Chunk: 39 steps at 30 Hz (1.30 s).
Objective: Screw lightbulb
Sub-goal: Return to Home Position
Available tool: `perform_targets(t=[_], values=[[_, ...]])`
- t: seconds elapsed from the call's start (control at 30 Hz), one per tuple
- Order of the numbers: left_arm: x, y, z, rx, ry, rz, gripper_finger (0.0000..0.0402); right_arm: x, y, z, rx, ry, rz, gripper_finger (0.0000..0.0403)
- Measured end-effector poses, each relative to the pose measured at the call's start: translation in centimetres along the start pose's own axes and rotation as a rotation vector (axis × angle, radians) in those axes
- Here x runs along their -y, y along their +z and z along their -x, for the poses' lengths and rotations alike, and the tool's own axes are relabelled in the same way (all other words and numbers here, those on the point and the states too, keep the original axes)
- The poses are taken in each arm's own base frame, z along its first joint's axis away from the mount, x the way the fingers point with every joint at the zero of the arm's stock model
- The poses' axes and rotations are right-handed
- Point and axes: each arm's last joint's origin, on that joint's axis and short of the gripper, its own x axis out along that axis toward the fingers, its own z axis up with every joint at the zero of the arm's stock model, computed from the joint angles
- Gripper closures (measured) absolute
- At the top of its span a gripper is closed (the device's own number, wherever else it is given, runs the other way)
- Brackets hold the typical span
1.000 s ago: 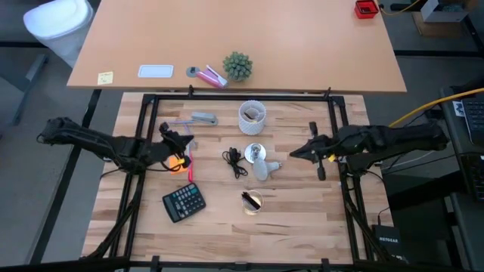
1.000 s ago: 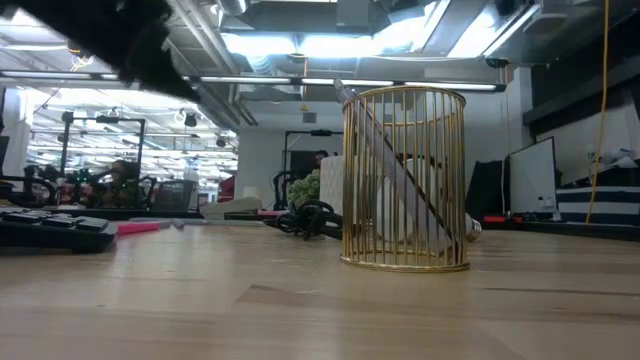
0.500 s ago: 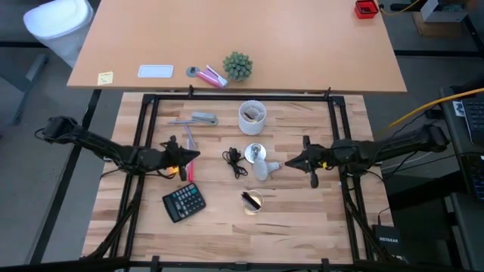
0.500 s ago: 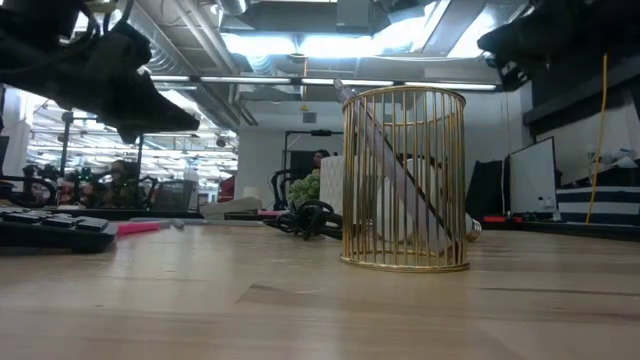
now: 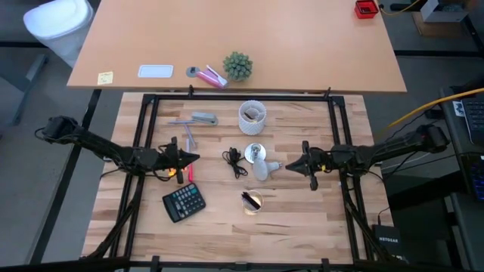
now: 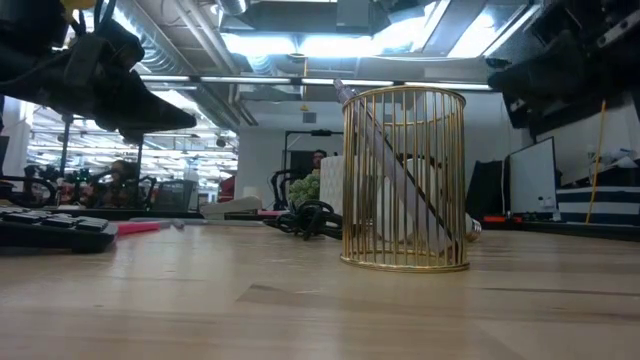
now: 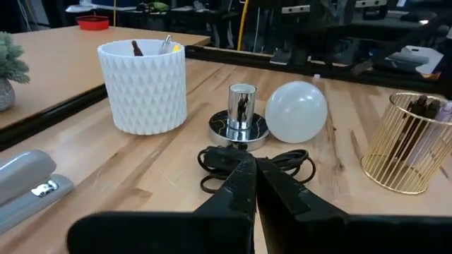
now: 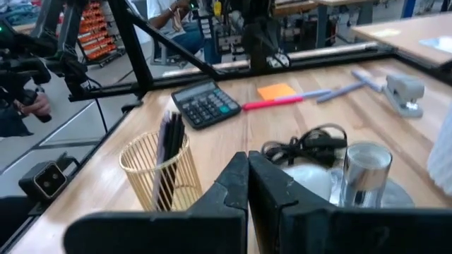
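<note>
White lightbulb [image 5: 262, 171] beside socket [image 5: 255, 152]; left tool [image 5: 197, 157] & right tool [image 5: 288, 165] pinched together.

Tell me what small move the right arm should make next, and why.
Probably open the right gripper and bring it down to the lightbulb. The bulb lies loose on its side beside the socket, not in it, and the right fingers are shut on nothing, so the bulb still seems to need picking up and screwing in.
</note>
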Motion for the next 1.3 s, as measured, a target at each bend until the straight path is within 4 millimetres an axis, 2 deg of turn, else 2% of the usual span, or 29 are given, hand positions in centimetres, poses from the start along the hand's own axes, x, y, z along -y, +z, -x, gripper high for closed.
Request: perform_targets(t=[0.4,0.57,1.0,1.3], values=[[0.0,-0.1,0.0,-0.008,0.001,-0.140,0.0399,0.6,-2.4,0.4,-0.061,-0.055,-0.026,0.0397],[0.0,-0.2,0.0,-0.018,0.001,-0.214,0.0399,0.7,-2.7,0.5,-0.076,-0.072,-0.031,0.0397],[0.0,-0.2,0.0,-0.017,0.001,-0.194,0.0399,0.9,-3.8,0.6,-0.194,-0.092,-0.019,0.0397],[0.0,-0.2,0.0,-0.016,0.001,-0.207,0.0399,0.9,-4.0,0.7,-0.207,-0.095,-0.018,0.0397]])
